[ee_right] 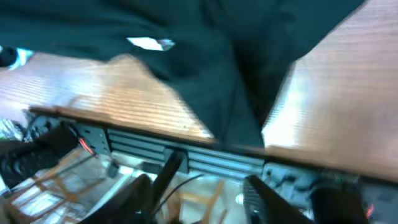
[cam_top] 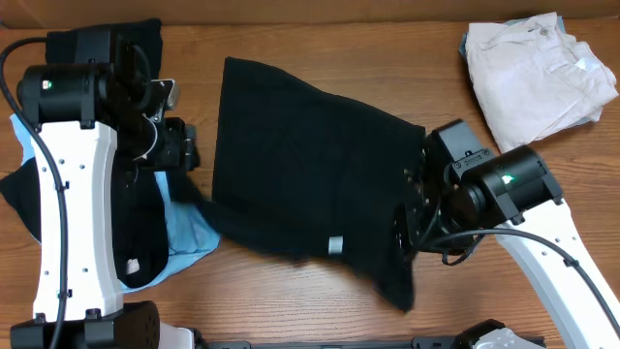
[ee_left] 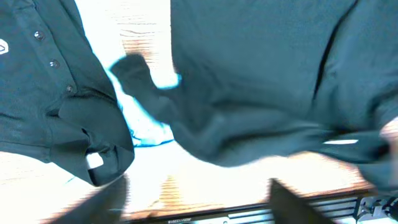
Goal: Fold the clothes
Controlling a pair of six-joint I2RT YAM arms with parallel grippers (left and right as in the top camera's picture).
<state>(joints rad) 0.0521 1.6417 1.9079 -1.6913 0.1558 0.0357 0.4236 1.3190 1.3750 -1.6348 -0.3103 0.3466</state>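
Note:
A black garment [cam_top: 310, 174] lies spread on the wooden table, with a small white tag [cam_top: 334, 244] near its front edge. It also shows in the left wrist view [ee_left: 267, 74] and the right wrist view [ee_right: 186, 37]. My left gripper [cam_top: 182, 145] is at its left edge; its blurred fingers [ee_left: 199, 205] are open with nothing between them. My right gripper [cam_top: 407, 218] is at the garment's right edge; its fingers [ee_right: 199, 202] are open and empty, over the table.
A crumpled white clothes pile [cam_top: 533, 78] sits at the back right. A black polo shirt [ee_left: 43, 87] and a light blue garment [cam_top: 189, 228] lie under the left arm. A black rail [ee_right: 186, 152] runs along the table's front edge.

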